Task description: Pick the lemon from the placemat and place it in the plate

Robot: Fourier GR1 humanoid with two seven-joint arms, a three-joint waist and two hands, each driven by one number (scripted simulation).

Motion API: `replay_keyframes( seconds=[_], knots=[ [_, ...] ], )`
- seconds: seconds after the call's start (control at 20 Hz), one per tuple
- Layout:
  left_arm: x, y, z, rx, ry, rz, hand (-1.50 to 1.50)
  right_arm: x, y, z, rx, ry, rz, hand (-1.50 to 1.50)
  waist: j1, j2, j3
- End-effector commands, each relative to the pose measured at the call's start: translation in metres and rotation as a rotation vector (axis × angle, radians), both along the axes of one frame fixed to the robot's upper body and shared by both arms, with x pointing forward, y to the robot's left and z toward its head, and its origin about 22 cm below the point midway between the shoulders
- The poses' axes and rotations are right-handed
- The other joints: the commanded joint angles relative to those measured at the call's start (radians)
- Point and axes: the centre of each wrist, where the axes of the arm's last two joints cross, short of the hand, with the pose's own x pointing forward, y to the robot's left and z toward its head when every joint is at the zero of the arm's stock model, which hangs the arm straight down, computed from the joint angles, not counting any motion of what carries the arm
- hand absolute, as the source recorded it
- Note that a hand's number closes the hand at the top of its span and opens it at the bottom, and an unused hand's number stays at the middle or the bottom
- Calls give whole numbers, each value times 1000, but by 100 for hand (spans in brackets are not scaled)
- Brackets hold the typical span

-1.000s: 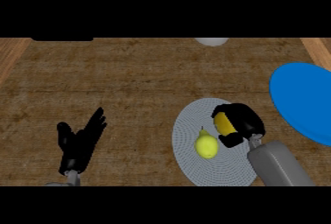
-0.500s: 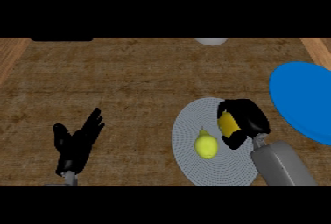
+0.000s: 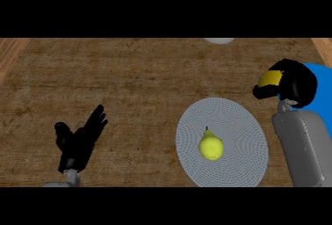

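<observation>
We see a pear (image 3: pixel 211 147) lying on the grey round placemat (image 3: pixel 243 118), near the mat's middle, its stem end pointing away from us. It sits below and to the left of our right hand (image 3: pixel 285 84), well apart from it, with nothing touching it.

Our right hand hangs at the mat's upper right edge, over the near rim of the blue plate (image 3: pixel 323 83), which runs out of the frame on that side. The hand's fingers are curled in toward the palm; a yellow patch shows on the hand, and the fruit on the mat is plainly a pear, so we judge the hand to have hold of the lemon. Its grey forearm comes up along the mat's right side.

Our left hand (image 3: pixel 77 143) rests far off to the left, fingers straight and up, on the wooden brown counter top (image 3: pixel 123 79). A pale round thing (image 3: pixel 219 40) shows at the far edge, too cut off to name.

We judge the pick made. The risk from here is that the hand, over the plate with fingers closed, comes back to the pear without opening and knocks the fruit, which would roll easily on the flat mat. A grasp off-centre on the lemon's tapered ends could also squeeze it out sideways.
</observation>
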Motion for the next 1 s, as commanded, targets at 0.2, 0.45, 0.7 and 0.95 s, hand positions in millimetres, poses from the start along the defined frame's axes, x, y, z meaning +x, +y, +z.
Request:
replay_keyframes(
  seconds=[0.2, 0.45, 0.7, 0.95],
  knots=[
    [7, -11, 4, 4, -12, -63, 0, 34, -36, 73, 0, -310, -626, 150, 68, 21, -4],
    [11, -23, 2, 4, -9, -93, 0, 43, -38, 75, -12, -427, -819, 150, 77, 30, 0],
    [8, -20, 2, 4, 6, -87, 0, 43, -44, 76, -39, -583, -907, 150, 75, 17, 5],
    [15, -14, 6, 8, 9, -49, 0, 32, -66, 43, -147, -545, -1022, 150, 41, 10, 5]
  ],
)
